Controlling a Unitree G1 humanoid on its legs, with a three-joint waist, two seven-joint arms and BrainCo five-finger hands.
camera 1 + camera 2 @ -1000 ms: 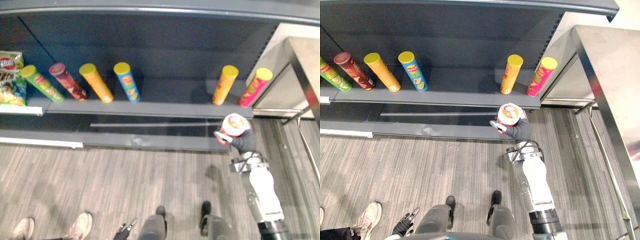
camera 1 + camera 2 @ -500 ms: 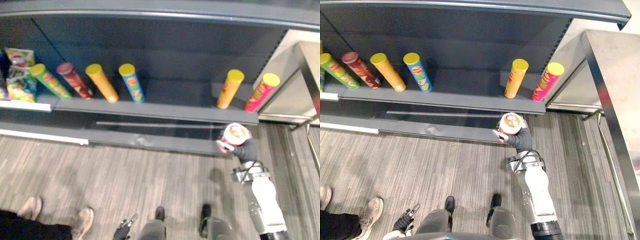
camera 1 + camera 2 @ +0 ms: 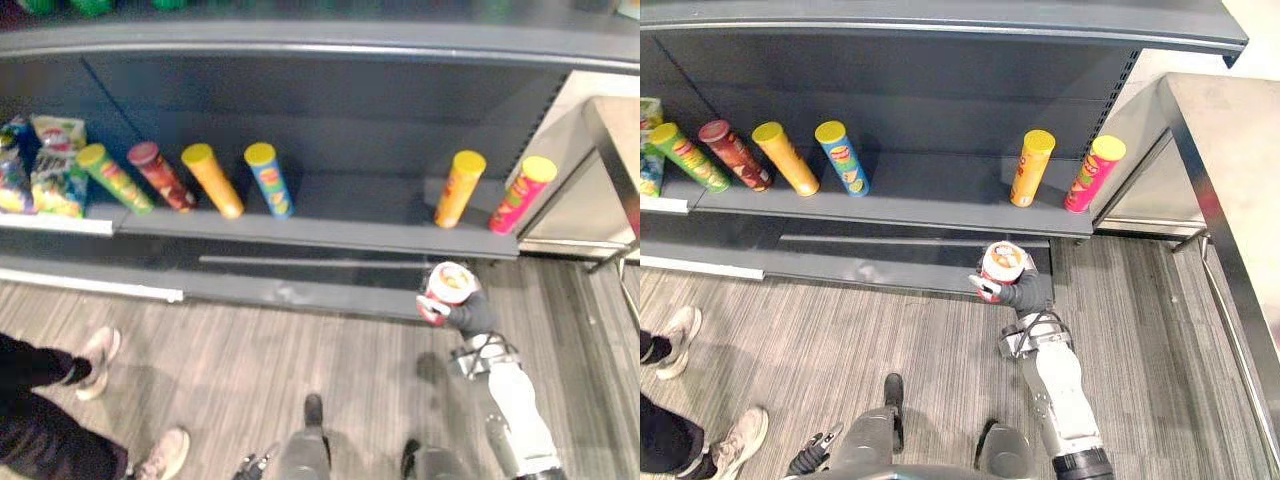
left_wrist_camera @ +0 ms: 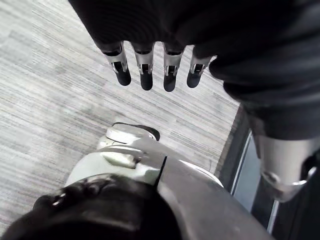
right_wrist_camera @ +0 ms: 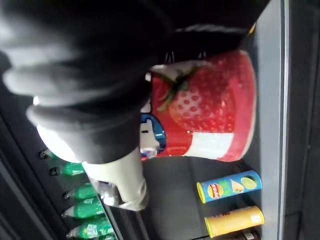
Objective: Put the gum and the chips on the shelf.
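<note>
Over on the left a person's shoe (image 3: 100,350) and dark trouser leg stand on the grey floor (image 3: 250,370). Low by the robot's side its left hand (image 4: 150,70) hangs over the floor with its fingers straight and loose, holding nothing. On the dark shelf (image 3: 330,232) above, at the far left end, sit some snack bags (image 3: 55,165). Next to them four chip cans stand in a row: a green can (image 3: 113,178), a dark red can (image 3: 160,176), a yellow can (image 3: 212,180) and a blue can (image 3: 268,180). There is then a bare stretch of shelf. Towards the right end an orange can (image 3: 458,188) and a pink can (image 3: 521,194) stand near each other. Below the orange can, in front of the shelf's lower ledge and above the floor, the right hand (image 3: 470,315) is raised. Its fingers and thumb are curled round a red gum tub (image 3: 447,290). The tub has a strawberry printed on its side (image 5: 210,105) and a light lid facing up. It is off the shelf, in that hand. A steel table (image 3: 1230,200) stands at the far right, beside the shelf's end.
</note>
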